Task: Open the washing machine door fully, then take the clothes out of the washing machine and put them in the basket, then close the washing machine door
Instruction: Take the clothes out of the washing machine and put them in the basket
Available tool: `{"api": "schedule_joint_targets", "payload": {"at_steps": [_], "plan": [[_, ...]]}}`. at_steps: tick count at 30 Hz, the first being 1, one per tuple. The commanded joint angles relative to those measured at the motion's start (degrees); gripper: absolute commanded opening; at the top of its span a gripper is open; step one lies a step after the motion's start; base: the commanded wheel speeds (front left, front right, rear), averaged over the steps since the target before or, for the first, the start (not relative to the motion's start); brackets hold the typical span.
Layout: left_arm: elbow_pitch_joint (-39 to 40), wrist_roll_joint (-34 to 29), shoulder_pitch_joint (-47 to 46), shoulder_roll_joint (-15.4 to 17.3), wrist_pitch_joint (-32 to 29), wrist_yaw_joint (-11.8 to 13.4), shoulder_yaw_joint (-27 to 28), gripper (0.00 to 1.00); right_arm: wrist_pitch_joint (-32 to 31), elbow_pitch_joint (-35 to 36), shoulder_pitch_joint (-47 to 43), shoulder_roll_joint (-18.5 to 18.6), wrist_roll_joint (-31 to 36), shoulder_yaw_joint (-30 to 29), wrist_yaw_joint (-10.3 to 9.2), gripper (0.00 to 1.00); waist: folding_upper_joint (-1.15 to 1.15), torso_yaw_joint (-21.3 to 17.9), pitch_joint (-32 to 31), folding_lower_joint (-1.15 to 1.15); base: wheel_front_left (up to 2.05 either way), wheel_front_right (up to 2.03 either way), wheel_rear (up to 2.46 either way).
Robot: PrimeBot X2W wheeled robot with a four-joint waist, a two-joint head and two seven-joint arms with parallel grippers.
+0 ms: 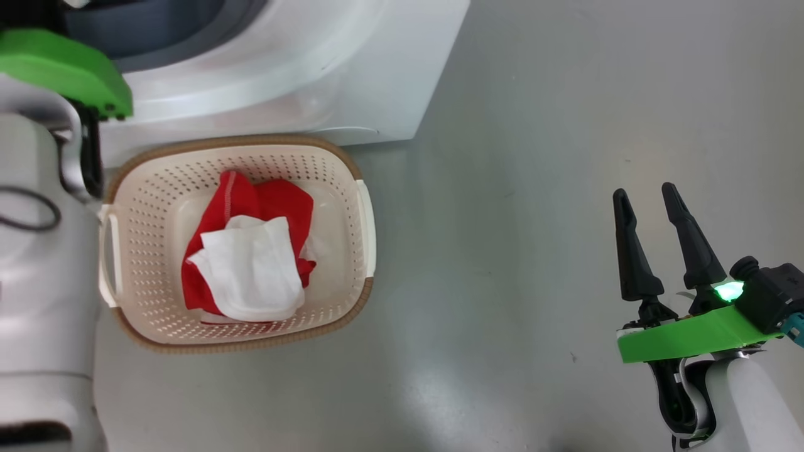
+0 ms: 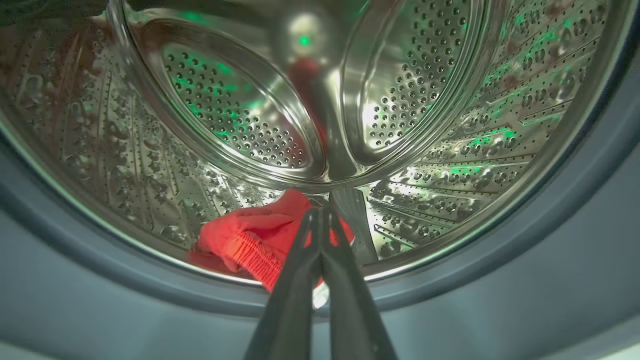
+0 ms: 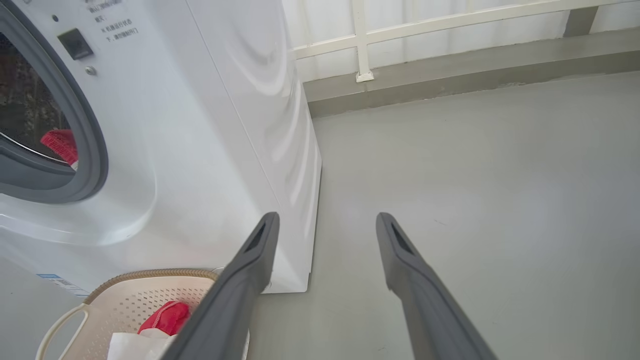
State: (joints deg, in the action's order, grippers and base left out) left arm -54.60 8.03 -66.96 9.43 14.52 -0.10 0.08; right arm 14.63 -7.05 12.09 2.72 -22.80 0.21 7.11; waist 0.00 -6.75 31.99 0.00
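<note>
The smooth, pale grey floor (image 1: 534, 207) carries 2 things. The big white front-loading washing machine (image 1: 352, 69) stands on it. Just in front of its base sits the cream-white perforated plastic basket (image 1: 144, 188) with its brown woven-look rim and 2 side handles.

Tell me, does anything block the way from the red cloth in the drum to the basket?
Nothing visible does. The left claw is closed and empty by the red cloth near the drum's open mouth; the basket sits open on the floor just in front of the washer, partly filled.
</note>
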Motion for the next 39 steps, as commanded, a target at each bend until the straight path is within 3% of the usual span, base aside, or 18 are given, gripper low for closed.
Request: {"api": "schedule_joint_targets", "payload": {"at_steps": [1, 10, 24, 33, 34, 35, 39], "plan": [[3.3, 0.2, 2.6, 2.1, 0.5, -0.2, 1.2, 0.00, 0.4, 1.4, -1.3, 0.2, 0.8, 0.8, 0.37, 1.00, 0.00, 1.1, -1.2, 0.00, 0.00, 0.00, 0.00], [20.3, -0.6, 16.7, -0.7, 0.5, -1.8, 4.0, 0.00, 0.4, 1.7, -2.2, 0.4, 1.6, 0.3, 0.37, 1.00, 0.00, 2.2, -2.7, 0.00, 0.00, 0.00, 0.00], [37.5, -2.9, 36.6, -5.0, 0.5, -3.1, 5.8, 0.00, 0.4, 2.2, -2.9, 0.8, 1.7, 0.0, 0.37, 1.00, 0.00, 2.9, -3.3, 0.00, 0.00, 0.00, 0.00], [43.7, -2.4, 46.1, -6.2, 0.5, -2.9, 6.7, 0.53, 0.4, 2.3, -3.2, 0.8, 1.7, -0.1, 0.37, 1.00, 0.00, 2.7, -3.2, 0.00, 0.00, 0.00, 0.00], [44.0, -2.1, 46.8, -6.3, 0.5, -2.8, 6.8, 0.85, 0.4, 2.2, -3.2, 0.8, 1.7, -0.1, 0.37, 1.00, 0.00, 2.6, -3.3, 0.00, 0.00, 0.00, 0.00], [44.4, -1.9, 47.4, -6.3, 0.5, -2.8, 6.9, 1.00, 0.4, 2.2, -3.2, 0.8, 1.7, -0.1, 0.37, 1.00, 0.00, 2.6, -3.3, 0.00, 0.00, 0.00, 0.00], [45.1, -1.4, 48.9, -6.5, 0.5, -2.6, 7.2, 1.00, 0.4, 2.1, -3.2, 0.8, 1.6, 0.0, 0.37, 1.00, 0.00, 2.4, -3.3, 0.00, 0.00, 0.00, 0.00]]}}
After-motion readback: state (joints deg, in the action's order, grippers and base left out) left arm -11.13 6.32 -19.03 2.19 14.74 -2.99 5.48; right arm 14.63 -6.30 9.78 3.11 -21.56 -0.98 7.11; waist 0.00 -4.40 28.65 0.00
